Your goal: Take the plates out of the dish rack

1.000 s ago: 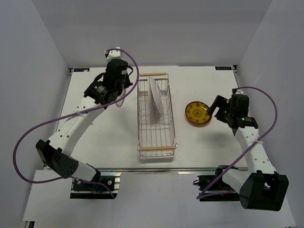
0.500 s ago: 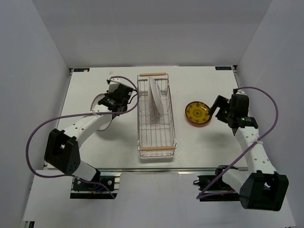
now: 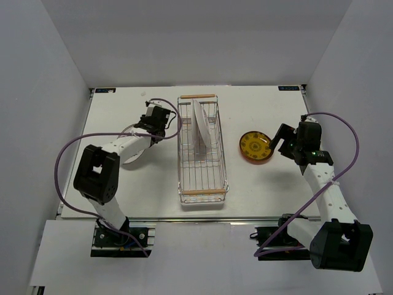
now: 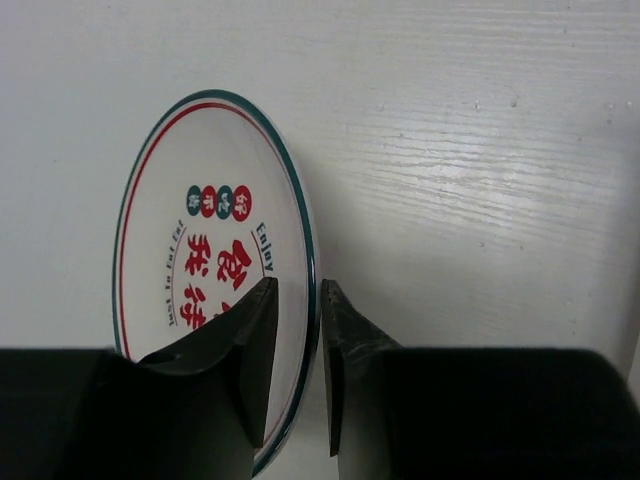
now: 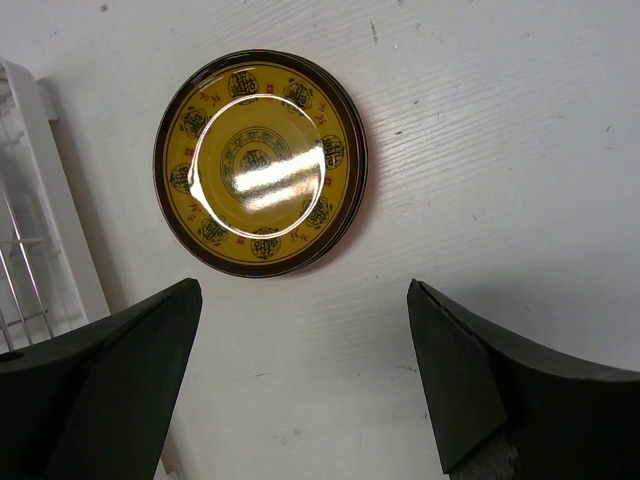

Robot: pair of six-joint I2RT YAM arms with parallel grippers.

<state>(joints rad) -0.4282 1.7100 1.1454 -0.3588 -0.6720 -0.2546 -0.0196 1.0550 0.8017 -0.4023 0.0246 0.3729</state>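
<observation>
Currently I am looking at a white round plate with a dark-green rim point(image 4: 210, 220), a thin red ring inside that rim and red lettering on its face. It is sitting on the white table point(image 4: 480, 150), to the left of the long silver wire dish rack point(image 3: 202, 166) and outside the basket. My left gripper point(image 4: 297, 292) is straddling this plate's edge, with one finger point(image 4: 255, 350) over the plate's face and the other beyond the rim. The jaws are standing a little apart, and a sliver of plate is showing between finger and rim, so they are not pinching it.

Inside the rack, white plates point(image 3: 199, 126) are standing on edge in the far half, leaning slightly; I cannot tell how many. A light wooden bar handle point(image 3: 198, 96) is capping the far short end, and its twin is capping the near end.

Right of the rack and apart from it, a round yellow plate with a dark rim and a ring of dark medallions point(image 5: 258, 162) is lying flat on the table. A reddish-orange edge is peeking out under its near side, and I cannot tell whether that is another plate. My right gripper point(image 5: 302, 300) is hovering just beside the yellow plate, its fingers spread wide and gripping nothing.
</observation>
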